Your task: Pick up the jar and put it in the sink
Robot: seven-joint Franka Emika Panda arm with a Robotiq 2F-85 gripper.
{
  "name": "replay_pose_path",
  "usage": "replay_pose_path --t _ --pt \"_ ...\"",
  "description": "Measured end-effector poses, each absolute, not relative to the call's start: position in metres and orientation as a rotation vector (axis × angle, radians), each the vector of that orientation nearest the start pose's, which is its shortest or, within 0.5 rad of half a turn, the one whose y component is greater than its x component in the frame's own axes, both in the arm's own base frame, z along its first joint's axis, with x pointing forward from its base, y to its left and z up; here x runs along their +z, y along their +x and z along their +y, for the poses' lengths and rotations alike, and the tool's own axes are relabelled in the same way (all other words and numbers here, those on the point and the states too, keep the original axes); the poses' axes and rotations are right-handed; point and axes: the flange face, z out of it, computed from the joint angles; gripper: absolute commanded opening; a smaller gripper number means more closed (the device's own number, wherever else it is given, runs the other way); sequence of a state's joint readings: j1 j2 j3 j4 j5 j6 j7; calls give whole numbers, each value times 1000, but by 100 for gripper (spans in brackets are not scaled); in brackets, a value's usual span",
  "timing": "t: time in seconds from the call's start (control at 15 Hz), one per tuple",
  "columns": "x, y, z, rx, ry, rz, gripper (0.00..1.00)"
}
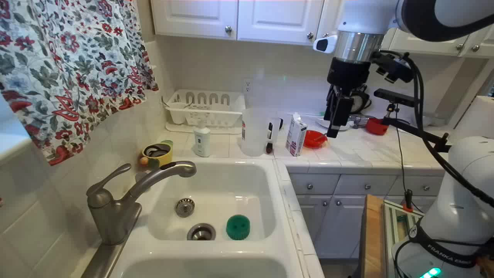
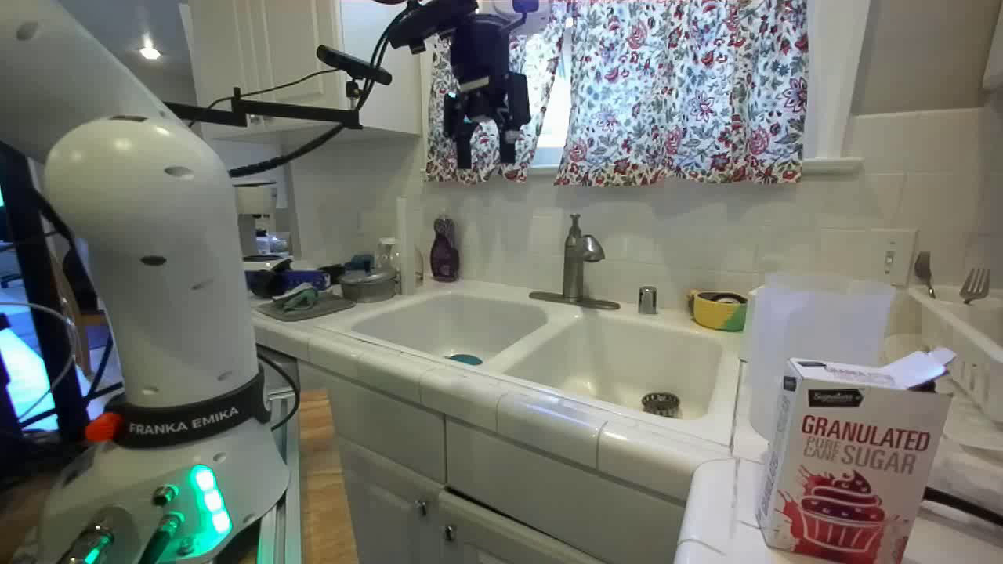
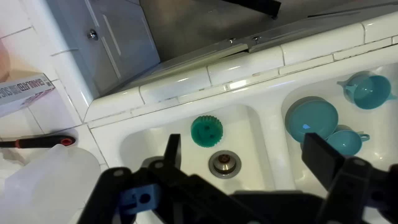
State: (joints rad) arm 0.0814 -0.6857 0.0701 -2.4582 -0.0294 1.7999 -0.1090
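The only jar-like thing I see is a tall translucent white container (image 1: 253, 133), upright on the tiled counter at the sink's edge. It also shows in an exterior view (image 2: 815, 329) behind the sugar box, and at the lower left in the wrist view (image 3: 53, 183). The white sink (image 1: 216, 247) has two basins and a grey lever faucet (image 1: 115, 208); its divider shows in the wrist view (image 3: 273, 133). My gripper (image 3: 242, 140) is open and empty, high above the sink and apart from the container. Its spread fingers (image 2: 486, 153) also show in an exterior view.
A sugar box (image 1: 296, 135) and red bowl (image 1: 314, 139) stand beside the container. A soap bottle (image 1: 202, 142) and dish rack (image 1: 208, 112) are near. A black-handled tool (image 3: 40, 141) lies close to it. The basins hold a green scrubber (image 3: 206, 132) and teal dishes (image 3: 314, 119).
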Motion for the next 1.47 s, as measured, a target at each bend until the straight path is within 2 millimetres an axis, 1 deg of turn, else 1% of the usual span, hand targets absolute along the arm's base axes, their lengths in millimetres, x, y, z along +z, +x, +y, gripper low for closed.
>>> replay_pose_path --t 0.47,0.67,0.87,1.0,1.13,1.27,1.47 --pt "529 344 53 -43 -3189 -403 100" --pt "527 350 55 -110 -3192 -347 100" --pt "509 374 60 -249 -3186 -197 100" --pt "493 395 62 -310 -3176 -95 100" --pt "476 418 60 -350 -3163 22 100" --pt "464 441 53 -371 -3162 123 100" --pt "462 475 32 -401 -3196 246 100"
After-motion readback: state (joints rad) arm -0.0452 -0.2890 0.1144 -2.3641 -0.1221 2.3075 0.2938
